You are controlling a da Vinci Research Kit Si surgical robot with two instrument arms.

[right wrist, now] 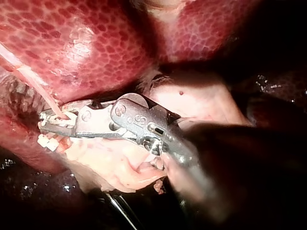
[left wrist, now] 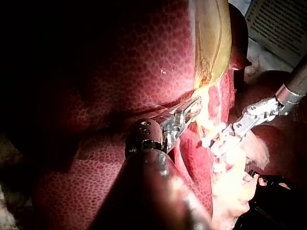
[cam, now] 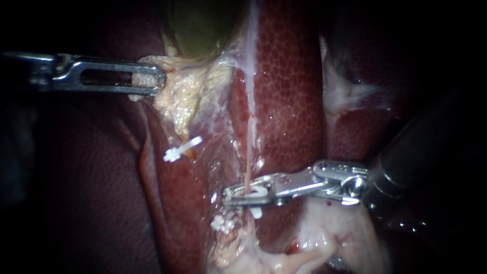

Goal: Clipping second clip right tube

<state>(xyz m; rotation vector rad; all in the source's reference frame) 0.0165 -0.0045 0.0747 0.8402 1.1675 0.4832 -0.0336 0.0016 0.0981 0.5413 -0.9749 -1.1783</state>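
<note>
Two instruments are at work, and two white clips sit on the tissue. The upper clip (cam: 181, 148) lies well left of the right tube (cam: 249, 152); the lower clip (cam: 223, 223) lies just below the right instrument (cam: 238, 195). That instrument reaches in level across the liver (cam: 289, 91), its jaws closed around the thin pink right tube. The left instrument (cam: 158, 81) lies horizontal, its jaws clamped on pale tissue (cam: 177, 91) beneath the gallbladder (cam: 203, 25).
</note>
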